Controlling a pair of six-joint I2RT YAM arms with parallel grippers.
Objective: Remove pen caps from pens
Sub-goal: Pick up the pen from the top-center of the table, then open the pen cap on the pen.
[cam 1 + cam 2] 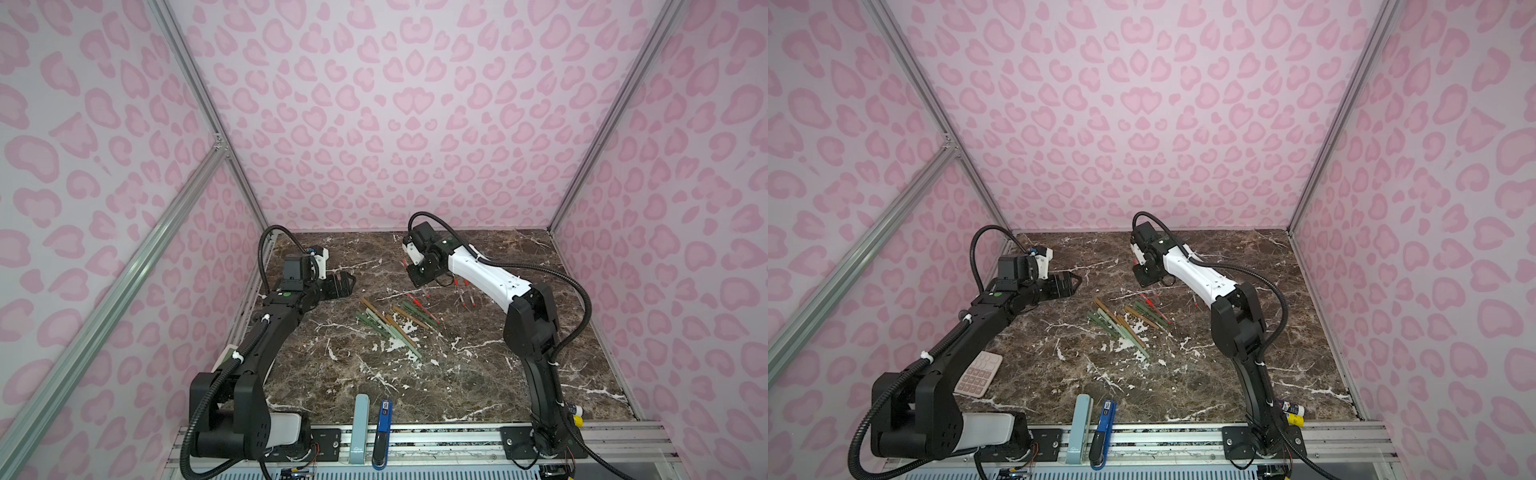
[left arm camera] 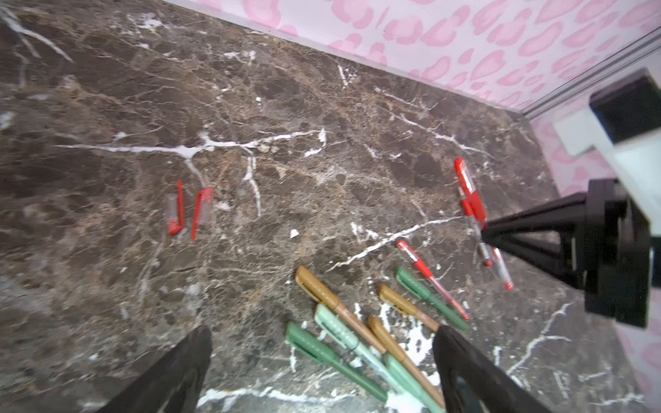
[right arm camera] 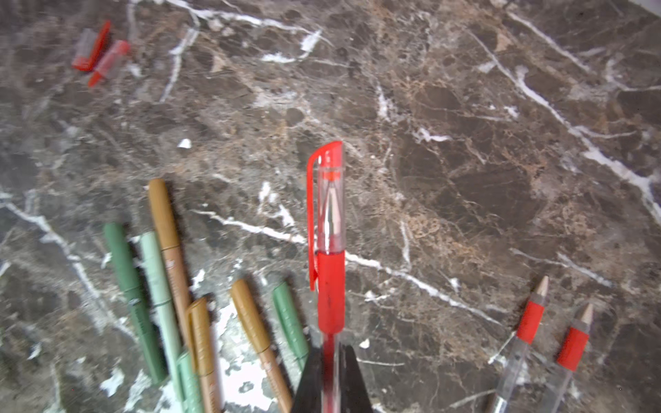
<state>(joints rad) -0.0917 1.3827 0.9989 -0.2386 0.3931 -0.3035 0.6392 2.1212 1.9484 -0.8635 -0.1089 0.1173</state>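
Note:
My right gripper [image 3: 331, 375] is shut on the clear barrel of a red pen [image 3: 327, 250], which is lifted above the marble table with its red-clipped cap [image 3: 323, 193] on. The left wrist view shows that same pen [image 2: 470, 193] at the right gripper's black fingers [image 2: 529, 229]. My left gripper [image 2: 322, 334] stands open and empty to the left of a pile of green and tan pens [image 2: 357, 339], which lies mid-table [image 1: 390, 324]. Two loose red pen caps [image 2: 189, 211] lie apart from the pile. Two uncapped red pens [image 3: 551, 332] lie near the right arm. A capped red pen [image 2: 429, 275] rests beside the pile.
A pale-blue flat case [image 1: 360, 428] and a blue-and-black stapler-like tool [image 1: 383, 432] lie at the table's front edge. A pink calculator [image 1: 978, 374] lies under the left arm. Small yellow and blue items [image 1: 1293, 413] sit at the front right. Pink patterned walls close three sides.

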